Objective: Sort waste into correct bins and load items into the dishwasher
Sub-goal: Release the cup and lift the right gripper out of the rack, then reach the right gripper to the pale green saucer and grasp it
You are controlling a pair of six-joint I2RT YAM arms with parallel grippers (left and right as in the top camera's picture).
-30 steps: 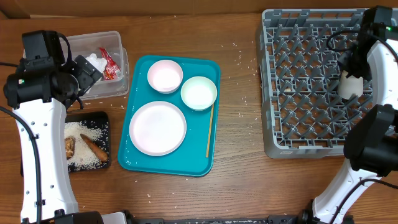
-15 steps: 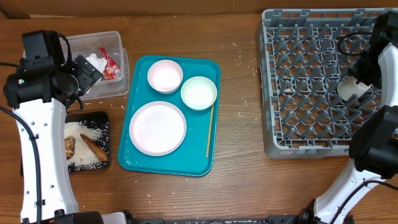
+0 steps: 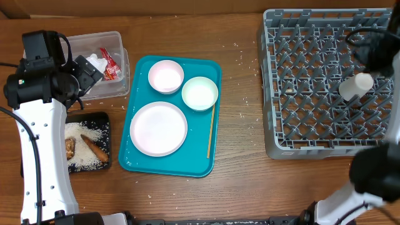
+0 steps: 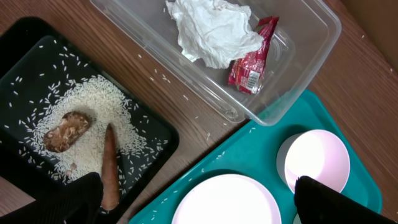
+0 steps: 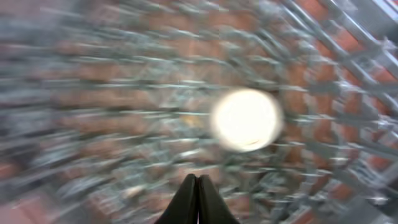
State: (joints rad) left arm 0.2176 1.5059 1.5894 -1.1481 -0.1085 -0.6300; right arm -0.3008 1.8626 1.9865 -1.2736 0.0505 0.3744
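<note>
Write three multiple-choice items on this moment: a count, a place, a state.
1. How many round dishes sit on the teal tray? A. two B. three C. four
2. Where does the crumpled napkin lie? A. on the teal tray B. on a dish C. in the clear tub
3. How is the left gripper? A. open, holding nothing B. shut on the napkin C. shut on a dish
Answers: 1 B, the overhead view shows three; 2 C, it lies beside a red wrapper inside the tub; 3 A, its fingers stand wide apart in its wrist view.
</note>
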